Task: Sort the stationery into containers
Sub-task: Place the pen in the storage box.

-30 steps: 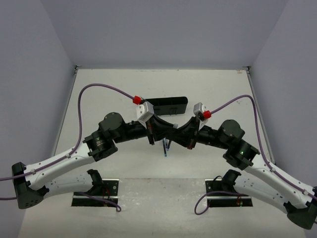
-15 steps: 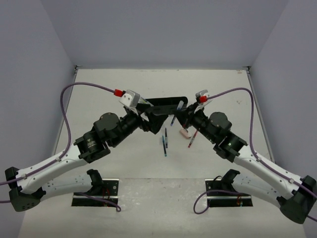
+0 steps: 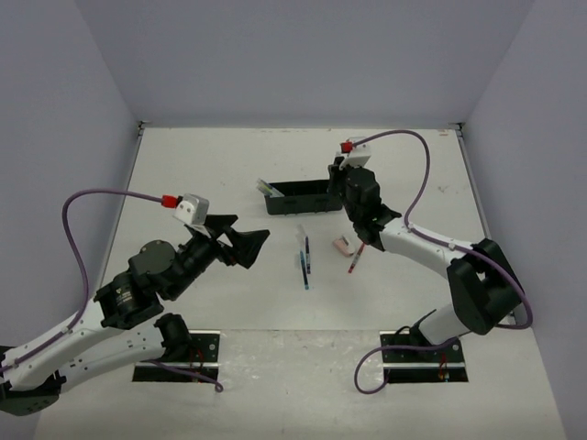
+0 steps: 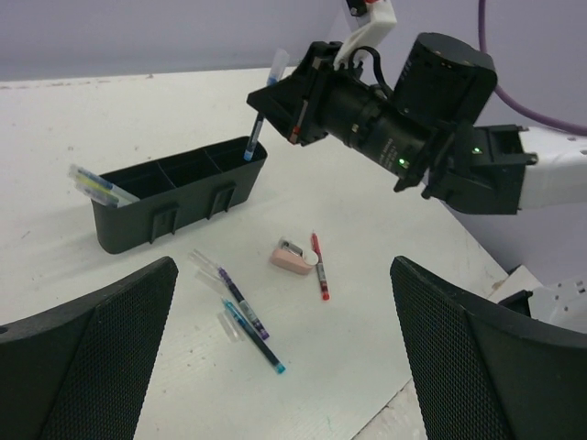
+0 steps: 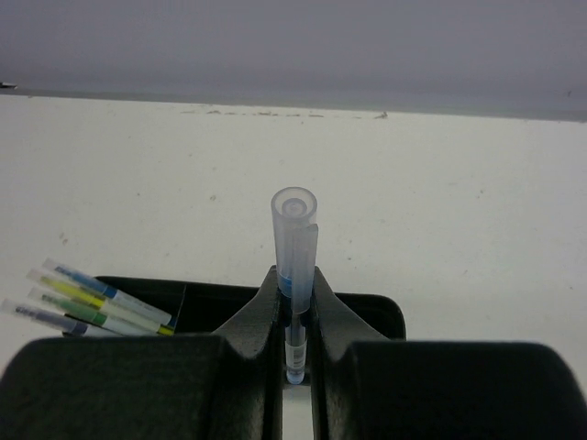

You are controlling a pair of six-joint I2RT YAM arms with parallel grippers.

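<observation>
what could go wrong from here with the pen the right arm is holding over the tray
The blue pen in the right gripper stands steeply, tip at the right end of the tray; released so, it may topple over the wall. The pens at the tray's left end jut past the rim, so nudging the tray might spill them.

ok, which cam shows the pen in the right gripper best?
Left wrist: the blue pen shows side-on, tilted, with its tip at the tray's end compartment. Right wrist shows it close but foreshortened, clamped in the right gripper. In top external I can't make it out.
</observation>
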